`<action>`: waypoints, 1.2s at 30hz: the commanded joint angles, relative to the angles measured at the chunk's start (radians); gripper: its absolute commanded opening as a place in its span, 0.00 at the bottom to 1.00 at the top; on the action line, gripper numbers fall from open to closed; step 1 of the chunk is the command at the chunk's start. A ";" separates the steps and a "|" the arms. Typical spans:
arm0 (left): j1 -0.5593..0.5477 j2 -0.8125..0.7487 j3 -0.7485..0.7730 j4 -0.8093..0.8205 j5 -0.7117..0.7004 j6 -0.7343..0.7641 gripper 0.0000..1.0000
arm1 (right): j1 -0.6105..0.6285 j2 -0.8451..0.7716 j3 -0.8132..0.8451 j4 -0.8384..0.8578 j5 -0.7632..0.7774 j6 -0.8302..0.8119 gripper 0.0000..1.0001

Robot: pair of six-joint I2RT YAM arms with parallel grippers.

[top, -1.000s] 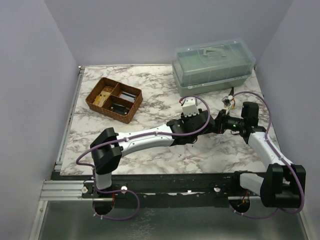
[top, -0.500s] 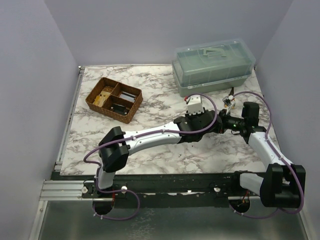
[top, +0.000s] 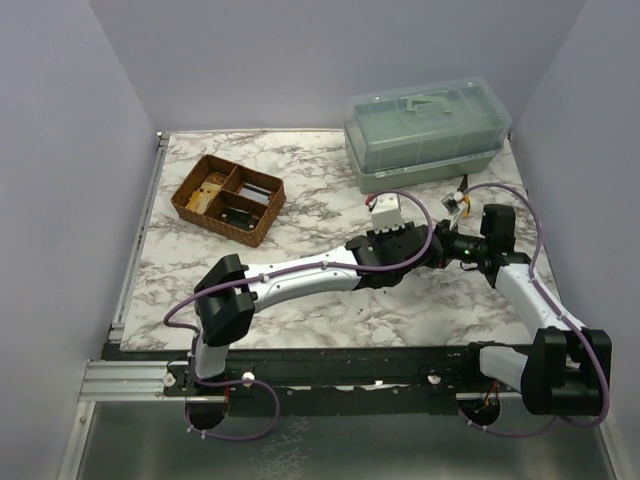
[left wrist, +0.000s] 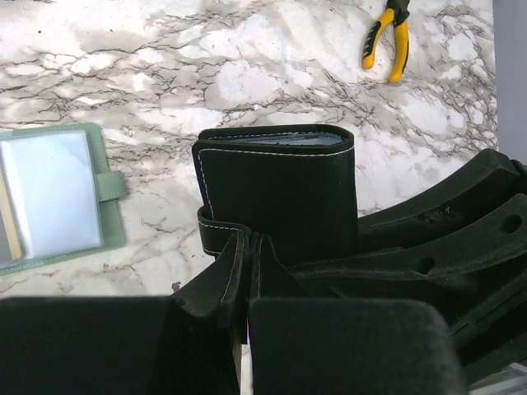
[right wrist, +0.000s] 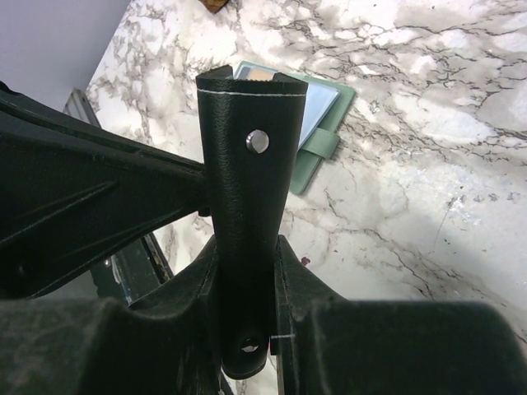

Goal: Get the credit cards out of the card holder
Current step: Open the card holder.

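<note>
Left gripper (left wrist: 249, 243) has closed tight on card holder (left wrist: 276, 189) strap; right gripper (right wrist: 247, 251) clamps it

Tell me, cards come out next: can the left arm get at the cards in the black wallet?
Probably not yet: the wallet is folded shut in the right jaws, showing only a thin pale edge inside, and the left jaws are shut.

Matt black leather-look card holder (left wrist: 280, 197), white stitching (left wrist: 272, 153), smooth marble-look table (left wrist: 247, 74)
</note>
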 commanded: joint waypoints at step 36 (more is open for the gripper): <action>0.256 -0.880 -1.146 1.344 0.905 0.432 0.99 | -0.004 0.158 0.452 -0.995 -0.527 -0.965 0.00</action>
